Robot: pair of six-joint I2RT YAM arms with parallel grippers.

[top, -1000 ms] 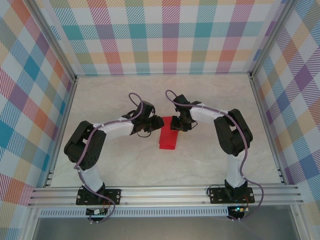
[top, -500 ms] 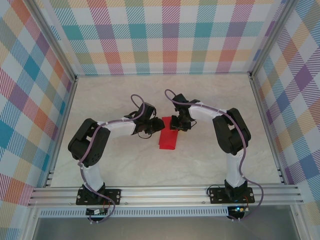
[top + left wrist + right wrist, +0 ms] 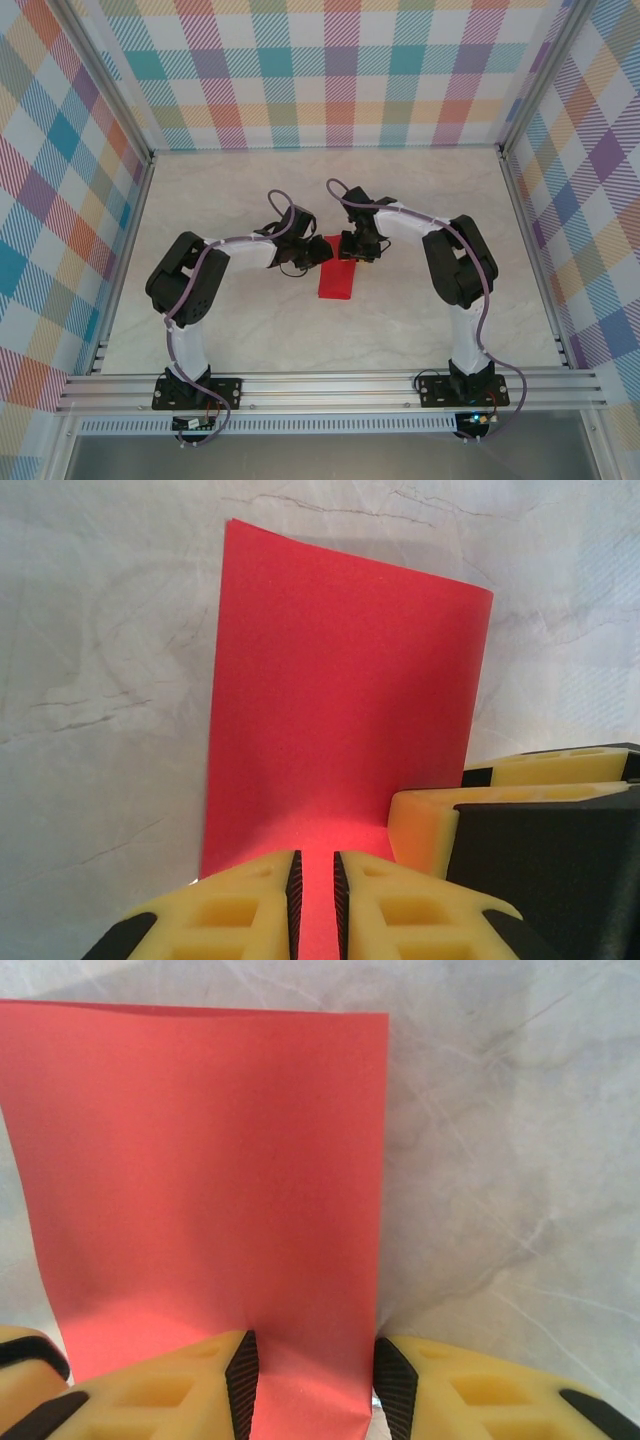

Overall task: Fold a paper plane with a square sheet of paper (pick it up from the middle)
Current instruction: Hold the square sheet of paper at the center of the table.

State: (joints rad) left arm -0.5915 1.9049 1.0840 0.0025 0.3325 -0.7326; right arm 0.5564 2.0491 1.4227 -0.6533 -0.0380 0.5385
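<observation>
Two grippers on one edge | left gripper [image 3: 315, 900] just narrowed to a slit, square sheet of paper [image 3: 340, 680] between its jaws, pinch unconfirmed | right gripper [image 3: 315, 1390] spread, straddling it | likely handover

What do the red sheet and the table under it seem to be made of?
The red sheet looks like thin matte paper: crisp straight edges, fine grain. The table surface looks like marble or marble-print laminate: pale, grey veins.

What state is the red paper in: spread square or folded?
Folded, it seems: the paper lies flat as a narrow rectangle, not a square, with red showing.
</observation>
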